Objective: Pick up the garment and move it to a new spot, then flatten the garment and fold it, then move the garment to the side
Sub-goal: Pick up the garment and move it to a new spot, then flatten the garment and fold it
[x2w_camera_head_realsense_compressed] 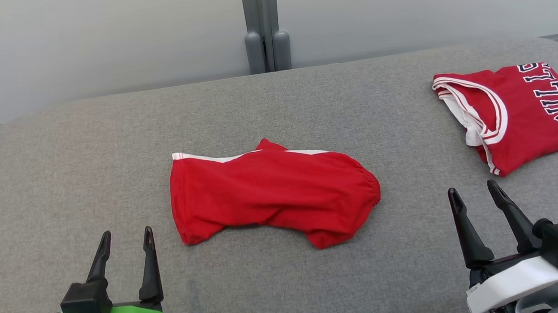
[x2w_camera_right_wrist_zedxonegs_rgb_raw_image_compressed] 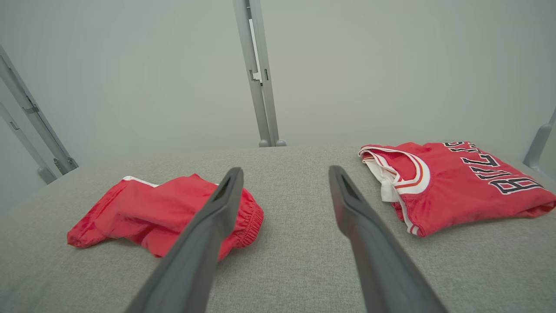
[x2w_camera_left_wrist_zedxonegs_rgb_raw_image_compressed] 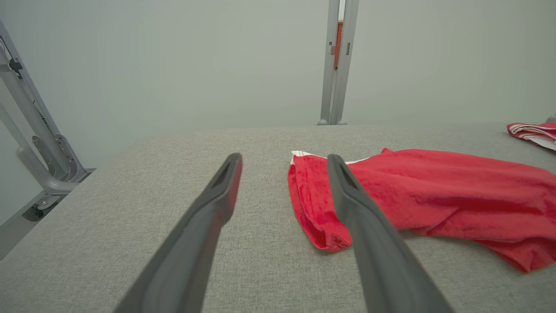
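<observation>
- Dark tapered fingers of the left gripper [x2w_camera_head_realsense_compressed: 127, 231] are being held spread and empty over the grey woven surface [x2w_camera_head_realsense_compressed: 60, 159].
- Crumpled red shorts [x2w_camera_head_realsense_compressed: 272, 192], soft, white-trimmed and elastic-waisted, are being left lying mid-surface, between the two grippers and beyond their tips, untouched.
- Likewise spread and empty, the right gripper [x2w_camera_head_realsense_compressed: 472, 187] is being held near a folded red jersey [x2w_camera_head_realsense_compressed: 519, 107].

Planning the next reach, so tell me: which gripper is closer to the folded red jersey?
Right. The right gripper sits open just short of the folded red jersey, not touching. The left gripper is across the table, beyond the red shorts.
</observation>
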You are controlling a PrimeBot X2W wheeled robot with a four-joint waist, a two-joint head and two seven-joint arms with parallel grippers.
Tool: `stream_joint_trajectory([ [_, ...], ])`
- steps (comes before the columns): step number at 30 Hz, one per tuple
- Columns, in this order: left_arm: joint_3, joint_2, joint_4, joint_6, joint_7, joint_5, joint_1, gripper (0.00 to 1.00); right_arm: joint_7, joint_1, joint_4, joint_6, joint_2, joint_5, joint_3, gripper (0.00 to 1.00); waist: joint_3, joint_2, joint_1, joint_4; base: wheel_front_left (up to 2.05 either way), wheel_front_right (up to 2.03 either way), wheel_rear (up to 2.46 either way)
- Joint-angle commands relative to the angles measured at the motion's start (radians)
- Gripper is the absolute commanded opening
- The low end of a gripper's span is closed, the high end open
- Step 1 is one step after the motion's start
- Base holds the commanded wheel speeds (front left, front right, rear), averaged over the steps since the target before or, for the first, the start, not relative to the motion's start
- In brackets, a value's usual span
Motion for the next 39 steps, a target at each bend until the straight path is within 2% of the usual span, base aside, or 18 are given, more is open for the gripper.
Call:
stream_joint_trajectory([
  [1, 0.000, 0.006, 0.003, 0.003, -0.003, -0.001, 0.009, 1.00, 0.002, 0.010, -0.007, -0.002, 0.001, 0.001, 0.000, 1.00, 0.000, 0.0000, 0.0000, 0.002, 0.00, 0.00, 0.00],
  [15, -0.001, 0.007, -0.008, 0.015, -0.003, 0.015, -0.019, 1.00, 0.015, 0.005, -0.013, -0.002, -0.004, -0.012, -0.015, 1.00, 0.019, 0.0000, 0.0000, 0.014, 0.00, 0.00, 0.00],
  [25, -0.020, -0.017, -0.061, 0.008, -0.003, 0.052, -0.108, 1.00, 0.020, -0.076, 0.043, -0.002, -0.053, 0.015, -0.018, 1.00, 0.137, 0.0000, 0.0000, 0.074, 0.00, 0.00, 0.00],
  [31, -0.026, -0.039, -0.080, -0.007, -0.003, 0.078, -0.172, 1.00, 0.030, -0.187, 0.158, -0.002, -0.092, 0.049, 0.033, 1.00, 0.214, 0.0000, 0.0000, 0.115, 0.00, 0.00, 0.00],
  [39, -0.017, -0.073, -0.082, -0.027, -0.003, 0.097, -0.213, 1.00, 0.052, -0.327, 0.363, -0.002, -0.105, 0.135, 0.131, 1.00, 0.255, 0.0000, 0.0000, 0.151, 0.00, 0.00, 0.00],
])
